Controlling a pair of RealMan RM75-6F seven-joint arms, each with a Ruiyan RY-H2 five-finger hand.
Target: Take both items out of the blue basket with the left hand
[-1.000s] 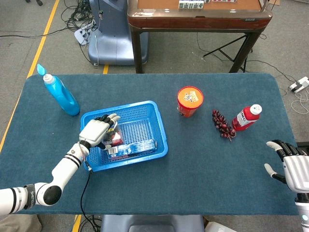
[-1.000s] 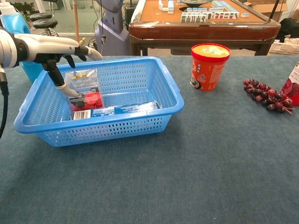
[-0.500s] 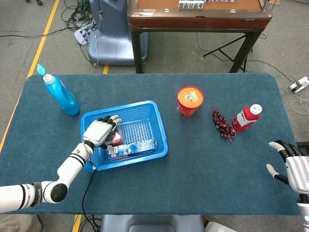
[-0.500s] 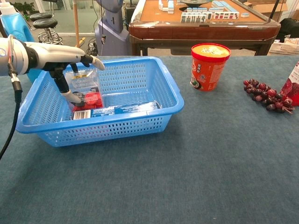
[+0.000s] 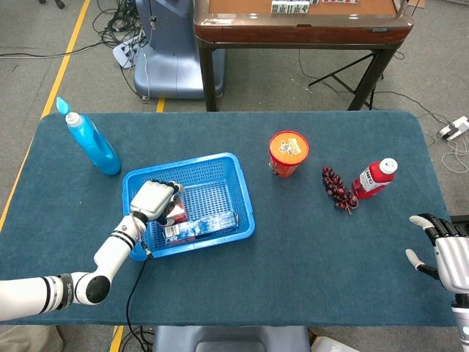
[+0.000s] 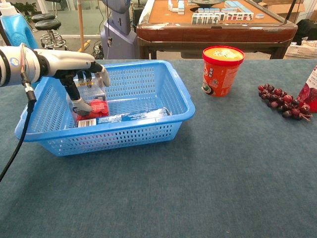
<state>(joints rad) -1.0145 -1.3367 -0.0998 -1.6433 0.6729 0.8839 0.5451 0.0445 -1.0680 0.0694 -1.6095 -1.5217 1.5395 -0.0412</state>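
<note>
The left hand (image 5: 152, 199) covers most of the clear packet with red pieces (image 6: 94, 101), so I cannot tell if the fingers grip it. The basket wall (image 6: 104, 140) hides the low side of the long blue box (image 6: 131, 116). The right hand (image 5: 445, 253) is cut off by the picture's edge. The red bottle (image 6: 311, 87) is cut off too.

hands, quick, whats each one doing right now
Left hand: fingers closing around the snack packet in the blue basket; firm grip cannot be told.
Right hand: open, holding nothing.
</note>
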